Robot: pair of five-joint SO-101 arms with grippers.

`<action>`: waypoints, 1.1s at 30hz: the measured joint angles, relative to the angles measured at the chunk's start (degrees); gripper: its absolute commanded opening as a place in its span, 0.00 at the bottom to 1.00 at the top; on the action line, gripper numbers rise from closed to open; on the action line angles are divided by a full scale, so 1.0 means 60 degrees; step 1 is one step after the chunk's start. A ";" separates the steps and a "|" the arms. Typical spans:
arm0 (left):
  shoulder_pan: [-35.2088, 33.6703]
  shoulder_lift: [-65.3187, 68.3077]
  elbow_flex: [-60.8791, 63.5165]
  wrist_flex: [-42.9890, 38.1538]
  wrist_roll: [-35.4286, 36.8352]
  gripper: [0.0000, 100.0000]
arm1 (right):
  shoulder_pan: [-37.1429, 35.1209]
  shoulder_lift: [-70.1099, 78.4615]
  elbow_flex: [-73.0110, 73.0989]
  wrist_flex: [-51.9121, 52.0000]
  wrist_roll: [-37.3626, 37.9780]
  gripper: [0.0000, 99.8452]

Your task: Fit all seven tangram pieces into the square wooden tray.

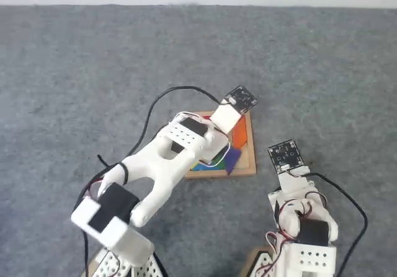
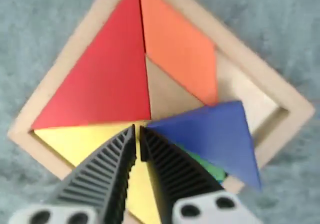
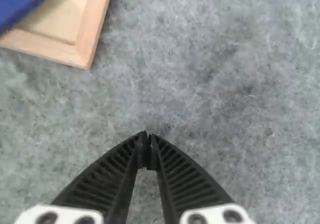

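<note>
The tray [image 3: 97,21] is made of pale, smooth, matt wood. The pieces [image 2: 105,78] are coated in even matt paint. Rough grey carpet [image 3: 225,58] is laid beneath. The left gripper [image 2: 137,130] is moulded in black ribbed matt plastic, its arm [image 1: 167,165] in smooth white plastic.

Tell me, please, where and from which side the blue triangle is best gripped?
Grip the blue triangle by the corner jutting past the tray rim, coming from outside the tray at that side. It lies askew over the green piece and the rim rather than seated, so that overhanging corner probably leaves room for fingers above and below.
</note>
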 measured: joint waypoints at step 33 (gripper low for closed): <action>-0.0176 -0.3209 0.1832 0.0190 0.0879 0.01 | 0.0000 0.0000 0.0000 0.0000 0.0000 0.01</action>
